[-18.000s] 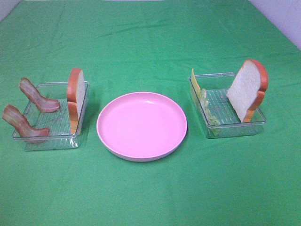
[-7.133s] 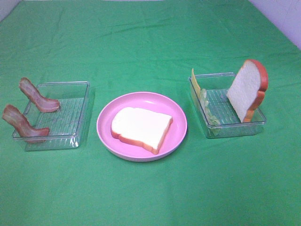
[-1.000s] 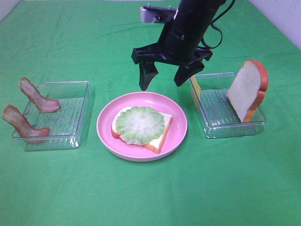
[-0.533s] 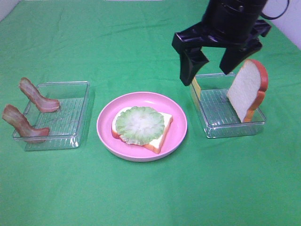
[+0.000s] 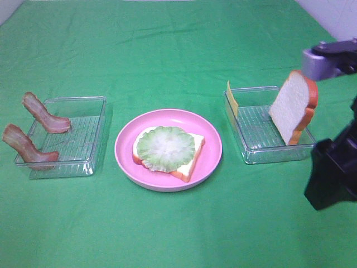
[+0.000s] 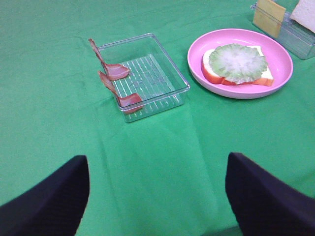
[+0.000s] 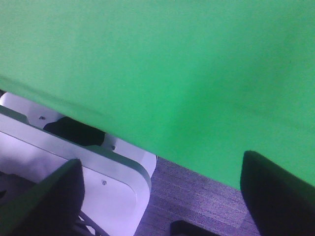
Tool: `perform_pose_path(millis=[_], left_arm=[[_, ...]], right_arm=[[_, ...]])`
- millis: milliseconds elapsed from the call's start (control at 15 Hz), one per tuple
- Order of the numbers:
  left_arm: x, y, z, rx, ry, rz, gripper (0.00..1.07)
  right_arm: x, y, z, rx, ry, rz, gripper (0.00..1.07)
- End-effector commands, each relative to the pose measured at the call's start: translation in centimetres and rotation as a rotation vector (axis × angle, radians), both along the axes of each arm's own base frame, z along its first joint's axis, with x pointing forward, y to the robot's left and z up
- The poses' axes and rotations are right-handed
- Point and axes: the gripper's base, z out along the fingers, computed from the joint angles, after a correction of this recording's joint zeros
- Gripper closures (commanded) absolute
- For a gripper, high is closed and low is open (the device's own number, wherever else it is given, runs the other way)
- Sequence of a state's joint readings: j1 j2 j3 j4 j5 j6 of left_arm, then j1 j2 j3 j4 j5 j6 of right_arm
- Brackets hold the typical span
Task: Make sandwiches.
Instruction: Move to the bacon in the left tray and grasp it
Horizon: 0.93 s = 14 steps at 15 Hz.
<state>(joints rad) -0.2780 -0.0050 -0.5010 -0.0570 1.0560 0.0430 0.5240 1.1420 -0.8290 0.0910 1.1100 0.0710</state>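
A sandwich in the making lies on the round pink plate (image 5: 211,146): one white bread slice (image 5: 189,162) with a pale green lettuce round (image 5: 165,145) on top. It also shows in the left wrist view (image 6: 237,61). Two bacon strips (image 5: 42,114) (image 5: 25,148) lean on the left clear tray (image 5: 83,139). A yellow cheese slice (image 5: 232,99) and a second bread slice (image 5: 294,106) stand in the right clear tray (image 5: 262,151). My left gripper (image 6: 157,196) is open and empty, short of the bacon tray (image 6: 147,73). My right gripper (image 7: 162,196) is open and empty over the table edge.
Green cloth covers the table (image 5: 178,50). My right arm (image 5: 332,173) stands at the right edge, beside the right tray. The right wrist view shows the cloth's edge, a white frame (image 7: 74,162) and the floor below.
My right arm has swung from above the plate, past the right tray, out to the right edge. Lettuce lies on the bread, which earlier left the left tray.
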Motion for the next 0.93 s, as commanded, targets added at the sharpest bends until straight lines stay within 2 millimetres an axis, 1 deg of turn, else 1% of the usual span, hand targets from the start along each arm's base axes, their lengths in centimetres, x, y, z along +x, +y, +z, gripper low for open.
perform_pose_path(millis=[67, 133, 267, 333, 400, 467, 533, 600, 733, 800, 867, 933], left_arm=[[-0.3, 0.0, 0.0, -0.015, -0.027, -0.001, 0.33], [-0.3, 0.0, 0.0, -0.015, -0.027, -0.001, 0.33], [-0.3, 0.1, 0.0, -0.014, -0.027, 0.0, 0.33], [-0.2, 0.1, 0.0, -0.013, -0.026, 0.001, 0.33], [-0.2, 0.1, 0.0, -0.012, -0.024, 0.001, 0.33], [-0.2, 0.1, 0.0, -0.012, -0.024, 0.001, 0.33], [-0.2, 0.1, 0.0, -0.011, -0.024, 0.001, 0.33], [-0.3, 0.1, 0.4, -0.008, -0.046, 0.0, 0.33], [-0.1, 0.1, 1.8, -0.041, -0.143, 0.004, 0.33], [0.1, 0.0, 2.0, -0.045, -0.155, 0.005, 0.33], [0.9, -0.2, 2.4, -0.056, -0.15, 0.011, 0.33], [3.2, -0.8, 2.7, -0.09, -0.067, 0.038, 0.33]], right_arm=[[-3.4, -2.2, -0.5, 0.008, -0.071, 0.019, 0.27], [-3.4, -2.2, -0.5, 0.008, -0.071, 0.019, 0.27], [-6.2, -3.9, -0.7, 0.035, -0.159, 0.083, 0.27], [-7.8, -4.8, -0.4, 0.067, -0.238, 0.113, 0.27], [-8.7, -5.4, -0.4, 0.085, -0.285, 0.128, 0.27], [-8.7, -5.4, -0.4, 0.085, -0.285, 0.128, 0.27], [-9.7, -5.9, -0.5, 0.107, -0.336, 0.136, 0.27], [-10.9, -6.6, -0.7, 0.137, -0.403, 0.145, 0.27], [-12.7, -7.6, -0.1, 0.209, -0.548, 0.138, 0.27], [-13.0, -7.8, 0.0, 0.222, -0.573, 0.136, 0.27], [-13.9, -8.3, 0.1, 0.251, -0.635, 0.134, 0.27], [-14.5, -8.7, 0.2, 0.272, -0.678, 0.131, 0.27]])
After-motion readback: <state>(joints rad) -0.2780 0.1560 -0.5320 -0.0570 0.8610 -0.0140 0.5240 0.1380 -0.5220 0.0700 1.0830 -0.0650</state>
